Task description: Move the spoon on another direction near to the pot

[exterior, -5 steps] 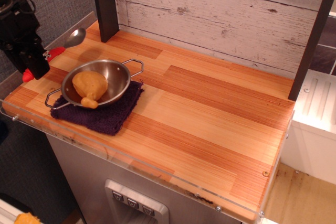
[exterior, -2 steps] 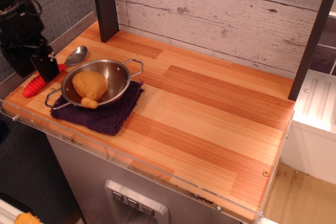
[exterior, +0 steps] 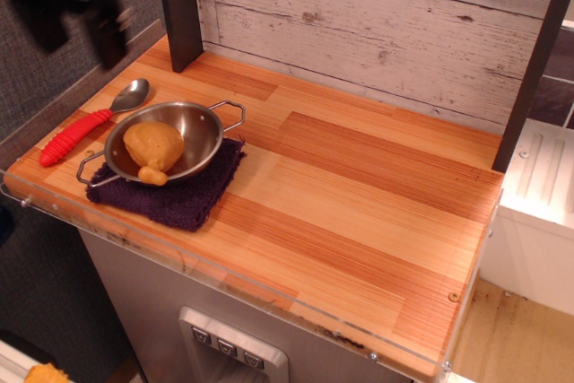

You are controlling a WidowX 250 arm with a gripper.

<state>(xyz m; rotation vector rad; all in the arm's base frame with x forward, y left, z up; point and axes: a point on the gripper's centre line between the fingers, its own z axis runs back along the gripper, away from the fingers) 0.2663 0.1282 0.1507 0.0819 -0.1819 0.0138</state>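
The spoon (exterior: pixel 87 125) lies flat on the wooden counter at the far left, red ribbed handle toward the front left edge, silver bowl pointing back right. It rests just left of the pot (exterior: pixel 164 141), a shallow steel bowl with two wire loop handles. The pot sits on a dark purple cloth (exterior: pixel 170 187) and holds a yellow drumstick-shaped toy (exterior: pixel 152 149). My gripper (exterior: pixel 85 11) is a dark blurred shape high at the top left, well above the spoon and holding nothing. Its fingers are too blurred to read.
A dark vertical post (exterior: pixel 179 6) stands at the back left against the whitewashed plank wall (exterior: pixel 377 15). Another dark post (exterior: pixel 534 69) rises at the right. The counter's clear front edge (exterior: pixel 224 275) runs along the bottom.
The gripper let go of the spoon's handle and rose up and away to the top left. The spoon now lies on the counter beside the pot.
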